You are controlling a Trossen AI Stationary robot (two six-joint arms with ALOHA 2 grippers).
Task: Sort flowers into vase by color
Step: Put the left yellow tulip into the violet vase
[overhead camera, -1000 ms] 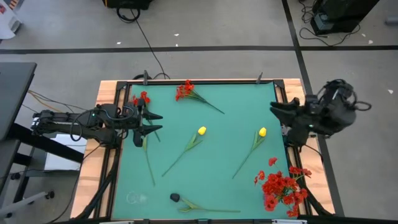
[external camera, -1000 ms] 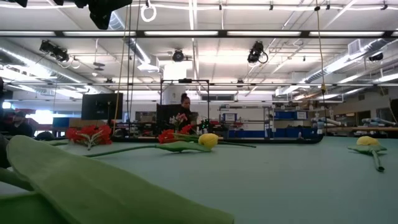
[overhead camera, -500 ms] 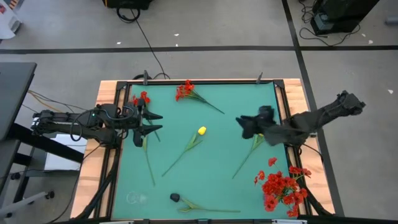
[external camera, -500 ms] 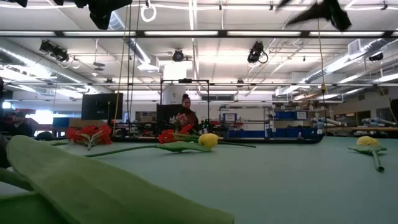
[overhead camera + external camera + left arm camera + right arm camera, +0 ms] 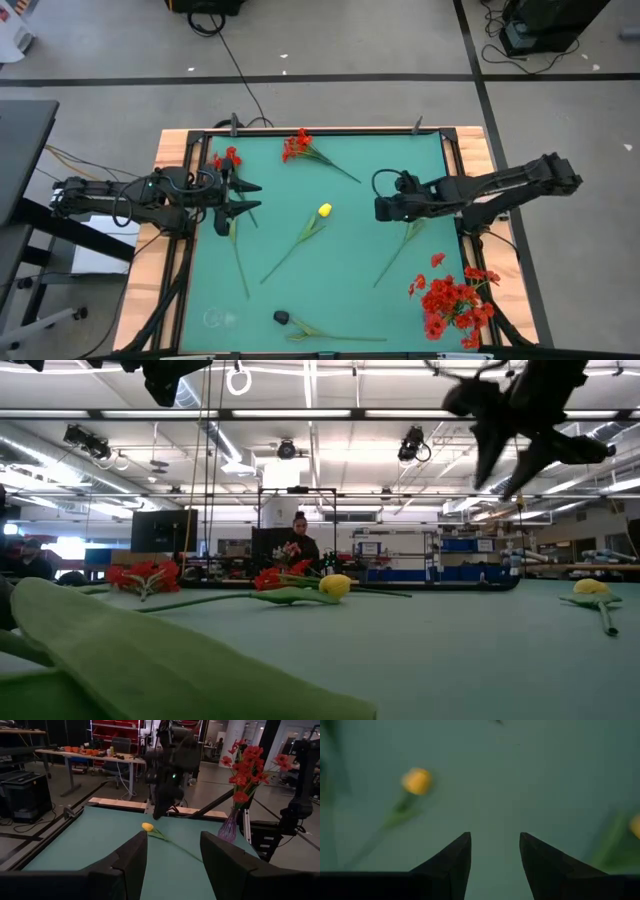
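The counter [image 5: 350, 290] has a green top inside a dark frame with pale wood edges. A yellow tulip [image 5: 324, 210] lies near its middle. From that tulip, a red spray [image 5: 297, 145] lies toward the far edge, a dark-headed flower [image 5: 283, 317] toward the near edge, and a vase of red flowers [image 5: 452, 305] stands at the near right corner.

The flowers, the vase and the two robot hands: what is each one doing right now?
Left gripper: open, empty, waiting at the table's left edge.
Right gripper: open, empty, out over the mat.
Yellow flower: lying flat mid-mat.
Second yellow flower: lying flat near the right arm.
Red flowers: lying at the far edge.
Dark flower: lying at the near edge.
Vase: upright, holding red blooms.
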